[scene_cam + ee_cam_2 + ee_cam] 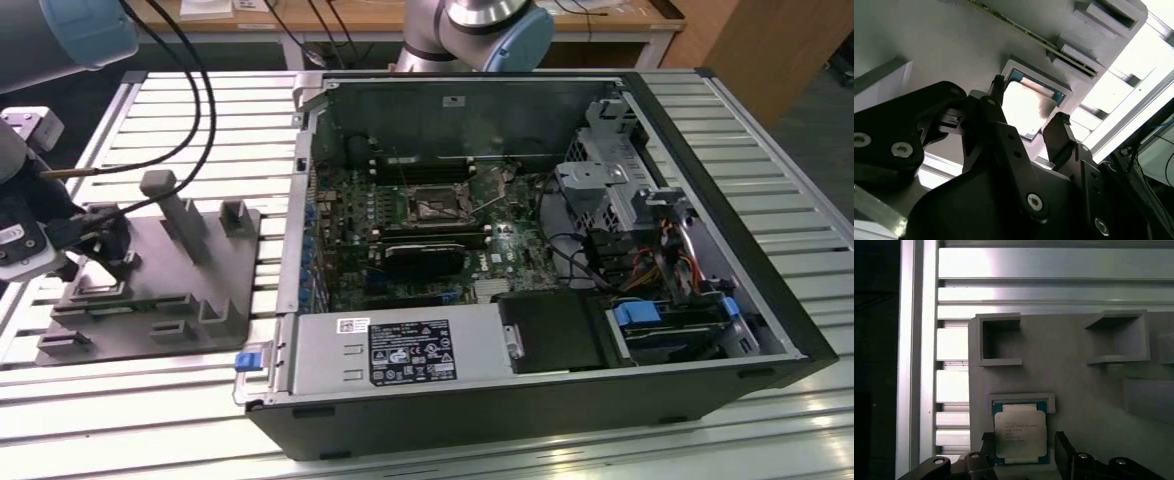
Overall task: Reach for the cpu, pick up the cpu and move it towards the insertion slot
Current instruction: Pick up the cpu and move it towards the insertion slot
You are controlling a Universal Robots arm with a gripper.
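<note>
The cpu (1020, 434) is seen lying flat in a shallow framed recess of the grey fixture plate (150, 298), silver top upward, and it has not been lifted. The gripper (1028, 102) is held low over the plate, at the exterior view's left, and its jaws are spread open. One dark finger is set on each side of the chip in both wrist views, just beside its edges. Whether either finger touches the chip's rim cannot be told; no clamping is shown.

The reach is therefore judged to be all but done, the chip being bracketed and the jaws lined up with it. The grasp, the lift and the carry are left.

The insertion slot (437, 205) — a square socket with a metal frame and a dark centre — is found on the board inside the open computer case (534, 420), well apart from the plate and toward the exterior view's right. The case's side wall stands between plate and socket. Both plate and case are carried on the slatted metal surface (787, 120).
</note>
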